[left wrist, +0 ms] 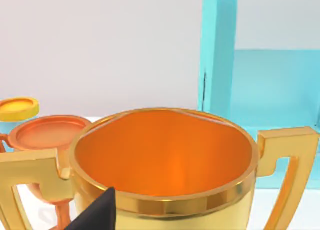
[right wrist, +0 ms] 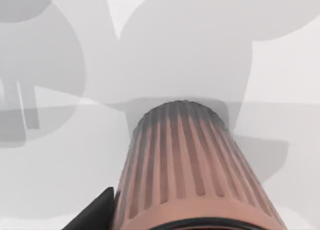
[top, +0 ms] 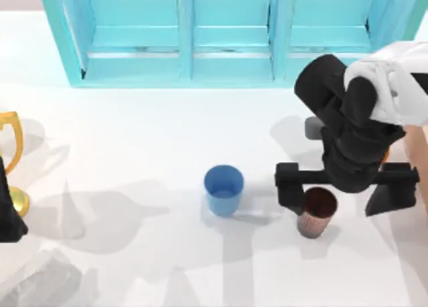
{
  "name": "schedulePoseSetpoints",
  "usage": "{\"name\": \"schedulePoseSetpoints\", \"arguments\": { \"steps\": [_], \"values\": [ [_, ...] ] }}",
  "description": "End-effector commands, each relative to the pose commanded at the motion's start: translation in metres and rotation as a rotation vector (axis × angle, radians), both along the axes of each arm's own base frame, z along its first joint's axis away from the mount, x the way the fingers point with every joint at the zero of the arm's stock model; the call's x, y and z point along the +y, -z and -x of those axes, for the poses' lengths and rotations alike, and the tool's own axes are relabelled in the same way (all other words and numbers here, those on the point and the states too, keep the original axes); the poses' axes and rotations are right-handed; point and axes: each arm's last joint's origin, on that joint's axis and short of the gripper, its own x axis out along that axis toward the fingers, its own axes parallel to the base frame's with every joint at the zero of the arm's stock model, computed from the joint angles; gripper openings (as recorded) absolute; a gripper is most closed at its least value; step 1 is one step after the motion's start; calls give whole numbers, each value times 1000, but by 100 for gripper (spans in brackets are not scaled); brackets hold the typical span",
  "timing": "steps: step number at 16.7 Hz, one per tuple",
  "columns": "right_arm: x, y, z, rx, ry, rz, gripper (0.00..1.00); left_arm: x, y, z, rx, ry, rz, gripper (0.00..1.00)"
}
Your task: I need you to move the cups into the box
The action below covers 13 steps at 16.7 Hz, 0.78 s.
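Where the top view looks down on the white table [top: 134, 153], the blue cup [top: 223, 189] stands upright near the middle, interior plain blue, nothing visible in it. The ribbed cup [top: 317, 212] stands upright to its right, well apart from it, dark brown inside, pinkish-brown ribbed wall. The right gripper [top: 346, 186] sits at this cup's rim; its fingers are spread wide, one finger [top: 289, 185] touching or just beside the rim, the other out to the right. A tan box [top: 418, 156] edge shows at the right margin. A turquoise cabinet [top: 221, 33] lines the far side. A gold trophy [top: 12, 160] stands at the left edge beside the parked left arm.

Left wrist view: trophy bowl [left wrist: 162, 155], orange inside, empty; left claw state cannot be told.

Right wrist view: ribbed cup wall [right wrist: 185, 165] close up, tapering toward its base.
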Motion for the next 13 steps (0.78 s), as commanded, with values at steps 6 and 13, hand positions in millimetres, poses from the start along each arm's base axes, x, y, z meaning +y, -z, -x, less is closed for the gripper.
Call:
{"name": "schedulePoseSetpoints", "arguments": {
  "steps": [6,13],
  "values": [
    [0,0,0,0,0,0,55,0,0,0,0,0,0,100],
    [0,0,0,0,0,0,2,0,0,0,0,0,0,100]
  ]
}}
